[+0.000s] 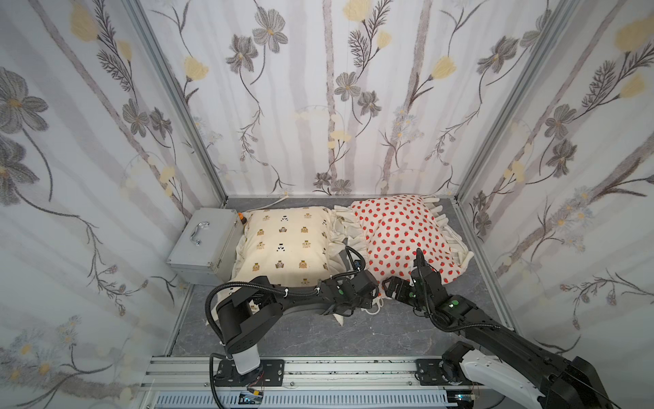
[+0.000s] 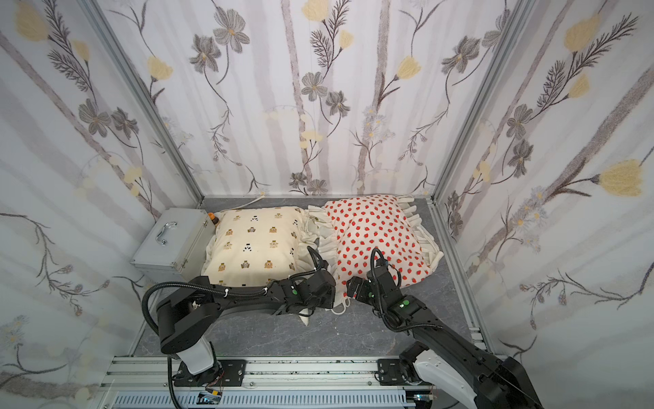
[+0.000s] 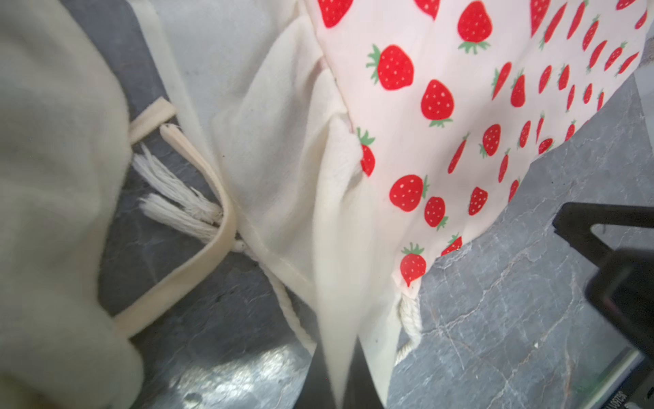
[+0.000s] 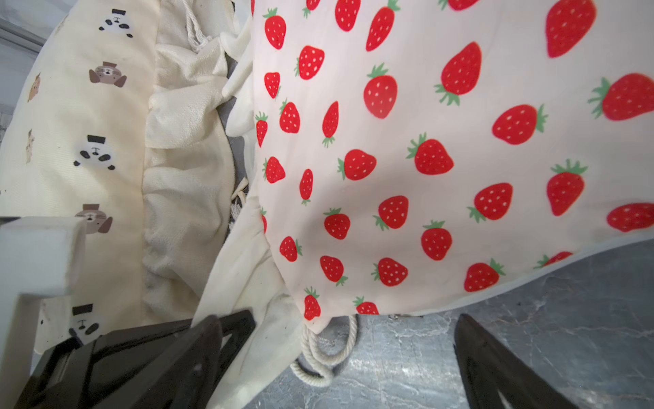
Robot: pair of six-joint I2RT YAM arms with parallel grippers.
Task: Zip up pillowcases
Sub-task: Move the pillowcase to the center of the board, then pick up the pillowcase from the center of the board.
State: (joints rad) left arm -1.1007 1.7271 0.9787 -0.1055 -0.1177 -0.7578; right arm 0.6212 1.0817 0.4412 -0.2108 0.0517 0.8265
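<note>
- Your 2 pillowcases lie side by side on the grey desk point(image 1: 318, 336), mid-frame in both top views. The bear pillowcase point(image 1: 283, 240) is on the left and the strawberry pillowcase point(image 1: 400, 230) on the right, with their ruffles touching.
- Your left gripper point(image 3: 336, 391) is pressed together, pinching the cream ruffle point(image 3: 332, 248) at the strawberry pillowcase's lower left corner.
- Your right gripper point(image 4: 355, 318) is spread wide just beside that corner and holds nothing. A rope loop point(image 4: 311, 379) lies before it.
- A metal case point(image 1: 205, 237) sits against the bear pillowcase's left side.
</note>
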